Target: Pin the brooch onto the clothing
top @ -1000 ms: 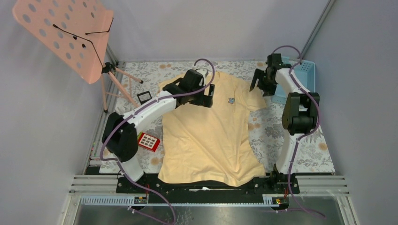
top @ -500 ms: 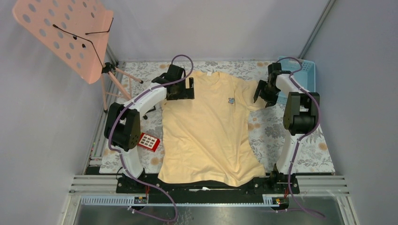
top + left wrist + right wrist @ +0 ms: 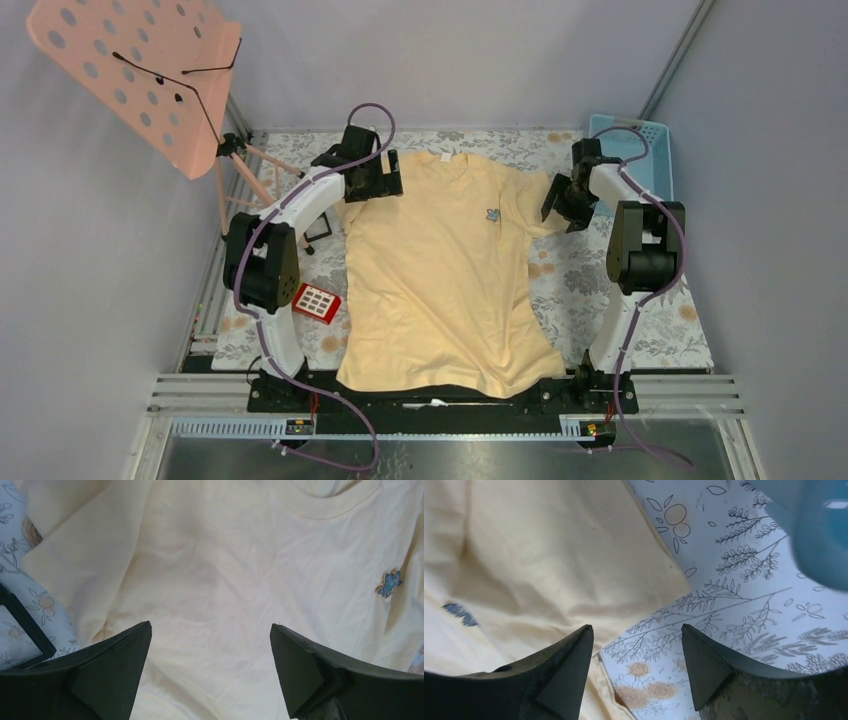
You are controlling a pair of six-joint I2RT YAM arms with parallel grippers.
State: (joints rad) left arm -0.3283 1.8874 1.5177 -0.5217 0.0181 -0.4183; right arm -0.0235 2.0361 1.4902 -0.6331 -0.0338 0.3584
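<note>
Shirt [image 3: 445,280] lies flat on the worktop [image 3: 660,320], neck toward the far edge, hem reaching the near edge. Brooch [image 3: 492,214] sits on the chest, right of centre. Left gripper [image 3: 385,182] is over the shirt's left-side shoulder. Right gripper [image 3: 556,204] is at the right-side sleeve. Red toy [image 3: 316,302] lies just beside the shirt, toward the left edge. Blue basket [image 3: 632,150] occupies the far right corner.

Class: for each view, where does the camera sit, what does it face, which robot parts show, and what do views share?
Top external: above, behind the bases, facing down on the floral tablecloth; both arms flank the T-shirt.
Left wrist: on the left arm, facing the T-shirt's chest and neckline; open jaws at bottom.
Right wrist: on the right arm, facing a sleeve edge, tablecloth, blue basket; jaws at bottom.
Shared: all three show the brooch on the T-shirt.
</note>
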